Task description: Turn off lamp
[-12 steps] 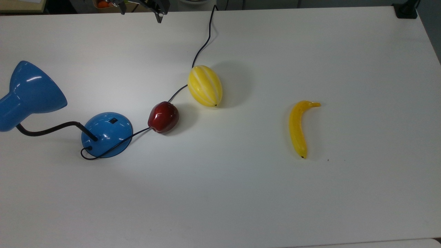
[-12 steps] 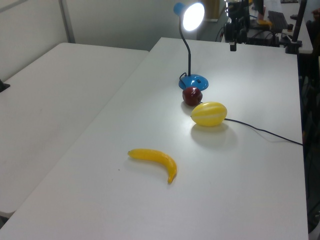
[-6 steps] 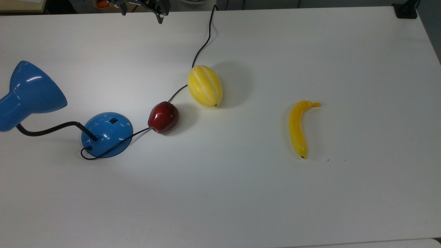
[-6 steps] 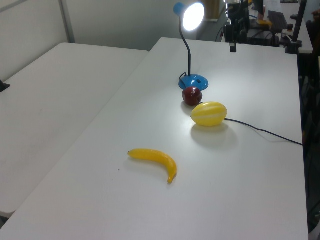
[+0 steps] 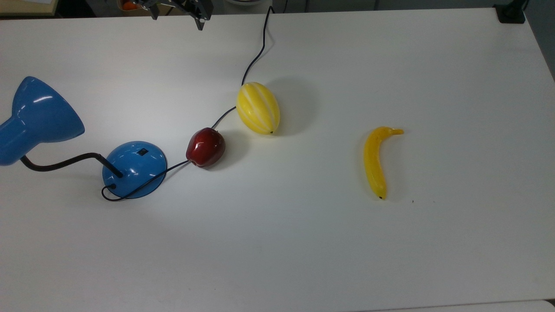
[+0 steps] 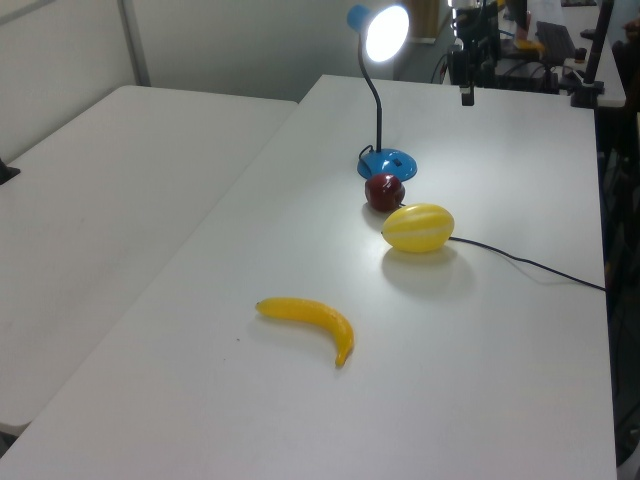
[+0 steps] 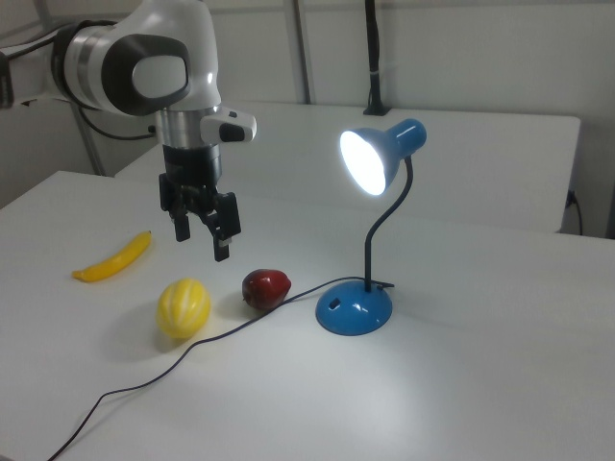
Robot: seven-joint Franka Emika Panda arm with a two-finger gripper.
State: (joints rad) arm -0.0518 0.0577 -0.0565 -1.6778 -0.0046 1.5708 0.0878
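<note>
The lamp stands lit, its blue cone shade (image 7: 380,154) glowing white on a bent black neck. Its round blue base (image 5: 134,169) lies at the top view's left, with a small black switch (image 5: 142,152) on the dome and a black cord (image 5: 256,56) running off the far edge. My gripper (image 7: 200,240) hangs open and empty in the air above the table, over the yellow melon in the right view and to the left of the lamp base. In the top view my gripper (image 5: 177,19) sits at the upper edge, well away from the switch.
A red apple (image 5: 205,147) lies right beside the lamp base, on the cord. A striped yellow melon (image 5: 258,108) follows further along the cord. A banana (image 5: 375,160) rests apart at the top view's right. The white table (image 5: 303,242) is bare in front.
My gripper has stayed in place near the top view's upper edge. The lamp, cord and fruit have not moved, and the lamp stays lit.
</note>
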